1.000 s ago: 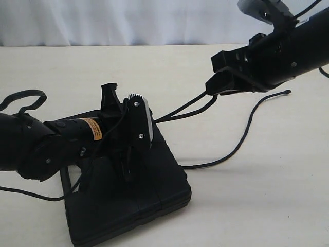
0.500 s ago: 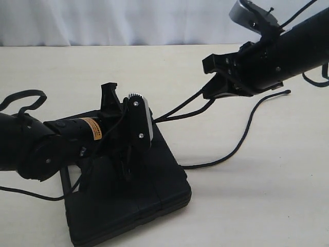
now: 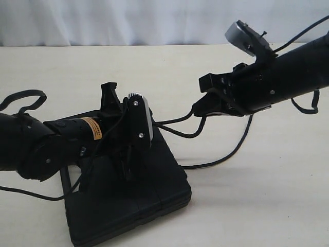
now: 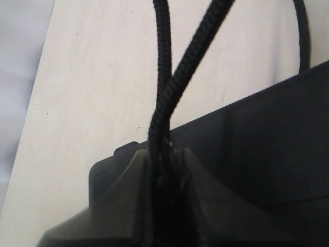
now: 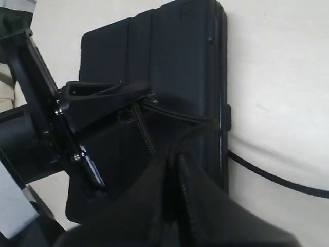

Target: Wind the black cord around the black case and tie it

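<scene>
The black case [image 3: 144, 203] lies flat on the pale table [image 3: 267, 206], lower centre-left in the exterior view. The black cord [image 3: 187, 136] leaves the top of the case as two strands that sag toward the upper right. Another length trails over the table to the right of the case. The left gripper [image 4: 167, 154] is clamped on both strands close over the case and serves as an anchor. The right gripper [image 3: 201, 109], upper right, is closed tight with the strands running into its tips, so it appears to grasp the cord.

The step looks like bringing the cord loop down and in toward the left gripper to let it go. The right arm should open, release the loop and draw back, leaving the loop held in the left gripper. The left arm should keep its pinch low so the wrap cannot loosen. A sharp tug could drag or tip the case, or slip the braid from the jaws. Whether a knot has formed cannot be told.
</scene>
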`<state>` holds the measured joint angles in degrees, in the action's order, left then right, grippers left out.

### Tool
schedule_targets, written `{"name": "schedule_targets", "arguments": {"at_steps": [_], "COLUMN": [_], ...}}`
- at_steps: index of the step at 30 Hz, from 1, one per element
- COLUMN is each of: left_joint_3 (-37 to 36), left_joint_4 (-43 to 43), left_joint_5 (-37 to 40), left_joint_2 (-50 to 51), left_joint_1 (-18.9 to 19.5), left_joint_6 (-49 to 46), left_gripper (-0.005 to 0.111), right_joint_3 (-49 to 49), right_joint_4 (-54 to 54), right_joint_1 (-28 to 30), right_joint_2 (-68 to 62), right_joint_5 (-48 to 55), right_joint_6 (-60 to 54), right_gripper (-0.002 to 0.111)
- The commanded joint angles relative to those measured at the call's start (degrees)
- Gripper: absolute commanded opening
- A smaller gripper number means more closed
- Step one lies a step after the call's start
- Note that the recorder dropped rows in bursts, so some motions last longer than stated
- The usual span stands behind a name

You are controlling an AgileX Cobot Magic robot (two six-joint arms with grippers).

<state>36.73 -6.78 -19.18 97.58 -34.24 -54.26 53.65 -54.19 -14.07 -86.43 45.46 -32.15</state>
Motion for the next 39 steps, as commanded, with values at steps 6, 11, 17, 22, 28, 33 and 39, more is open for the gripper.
{"name": "schedule_targets", "arguments": {"at_steps": [6,11,17,22,28,33,39], "left_joint_3": [0.10,0.10,0.10,0.10,0.10,0.10,0.10], "left_joint_4": [0.12,0.12,0.12,0.12,0.12,0.12,0.12], "left_joint_5": [-2.55,-2.55,-2.55,-2.55,-2.55,-2.55,-2.55], "left_joint_2": [-0.17,-0.17,-0.17,-0.17,-0.17,-0.17,-0.17], "left_joint_1": [-0.40,-0.40,-0.40,-0.40,-0.40,-0.40,-0.40], "left_joint_6": [0.77,2.08,2.21,2.20,2.20,2.20,2.20], "left_gripper": [0.000,0.000,0.000,0.000,0.000,0.000,0.000], "right_joint_3": [-1.11,-1.63,-1.27,0.34,5.28,9.42,12.92], "right_joint_4": [-3.38,-2.95,3.86,15.72,35.23,40.79,52.69], "right_joint_1": [-2.63,-7.40,-7.40,-7.12,-7.12,-7.12,-7.12], "right_joint_2": [0.06,-0.06,-0.06,0.31,2.24,4.82,5.69], "right_joint_5": [-1.50,-6.07,-6.61,-6.05,-3.61,-1.29,-1.08], "right_joint_6": [-2.76,-3.15,2.79,11.33,26.18,29.63,37.36], "right_gripper": [0.005,0.014,0.040,0.055,0.056,0.056,0.056]}}
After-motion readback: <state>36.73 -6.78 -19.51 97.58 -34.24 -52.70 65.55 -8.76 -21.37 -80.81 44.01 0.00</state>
